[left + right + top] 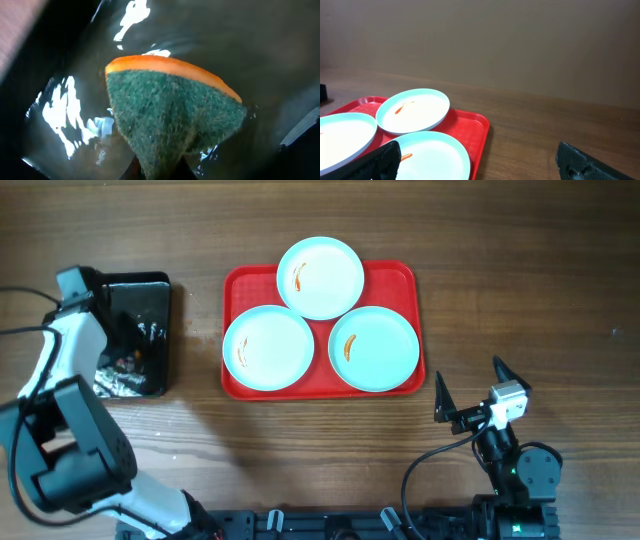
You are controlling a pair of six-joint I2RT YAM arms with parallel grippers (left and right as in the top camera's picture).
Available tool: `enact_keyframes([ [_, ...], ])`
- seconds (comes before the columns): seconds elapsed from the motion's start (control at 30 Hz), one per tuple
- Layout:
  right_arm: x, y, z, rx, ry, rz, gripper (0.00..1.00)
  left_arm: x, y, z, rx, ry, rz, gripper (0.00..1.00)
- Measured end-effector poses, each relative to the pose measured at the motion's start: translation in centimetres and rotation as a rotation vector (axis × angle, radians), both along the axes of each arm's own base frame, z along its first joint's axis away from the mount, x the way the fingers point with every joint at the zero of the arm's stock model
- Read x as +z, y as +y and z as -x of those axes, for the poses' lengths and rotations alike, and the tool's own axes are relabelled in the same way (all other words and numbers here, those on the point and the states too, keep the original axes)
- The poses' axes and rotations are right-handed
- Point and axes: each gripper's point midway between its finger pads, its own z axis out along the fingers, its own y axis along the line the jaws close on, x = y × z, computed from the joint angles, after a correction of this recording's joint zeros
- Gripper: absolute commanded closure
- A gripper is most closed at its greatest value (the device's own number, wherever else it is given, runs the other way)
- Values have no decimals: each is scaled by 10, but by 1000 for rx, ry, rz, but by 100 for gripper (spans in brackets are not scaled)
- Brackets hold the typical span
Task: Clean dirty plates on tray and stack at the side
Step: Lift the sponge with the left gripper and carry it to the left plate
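**Opening step: wetting and fetching the sponge.** Three plates (pixel 320 277) lie on the tray (pixel 396 278), one at its far edge and two side by side at its near edge, packed close together. Each carries a small orange smear, so none looks cleaned and none is stacked beside the tray.

Well apart from the tray, off its short edge on the robot's left, the left claw (pixel 160 172) reaches into the black tray (pixel 150 290). It appears closed on the sponge (pixel 170 110), whose green scouring face is toward the wrist camera with the orange backing behind. The sponge is pinched to a wedge at the lower edge of that view.

The right claw (pixel 467 370) hangs spread wide and empty, just off the tray's near corner on the robot's right, pointing past the plates.

**Next move, by my judgement:** lift the sponge clear, carry it across to the tray and press it onto a smear. The shallow plates may slide, so the right claw will likely have to steady a rim.

**Hard to make out:**
- The left claw's fingers barely show beneath the sponge, so the grip is read from the pinch alone.
- From above, the arm (pixel 65 345) hides both claw and sponge.
- The glare in the black tray is light on rippling water.
- The right wrist view cuts off the two plates at the tray's near edge
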Motion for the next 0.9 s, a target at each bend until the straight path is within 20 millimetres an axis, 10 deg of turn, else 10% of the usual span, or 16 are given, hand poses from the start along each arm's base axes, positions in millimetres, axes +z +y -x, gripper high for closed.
enact_keyframes([
  [0.3, 0, 0, 0, 0, 0, 0, 0, 223, -26, -64, -132, -634, -138, 96],
  [0.4, 0, 0, 0, 0, 1, 0, 0, 199, -26, -60, -138, -571, -120, 96],
  [0.53, 0, 0, 0, 0, 0, 0, 0, 55, -25, -35, -112, -215, -29, 96],
  [0.63, 0, 0, 0, 0, 0, 0, 0, 8, -27, -7, -107, -48, -8, 96],
  [0.77, 0, 0, 0, 0, 0, 0, 0, 59, -18, -29, -114, -182, -77, 96],
  [0.9, 0, 0, 0, 0, 0, 0, 0, 184, -16, -60, -135, -527, -188, 96],
])
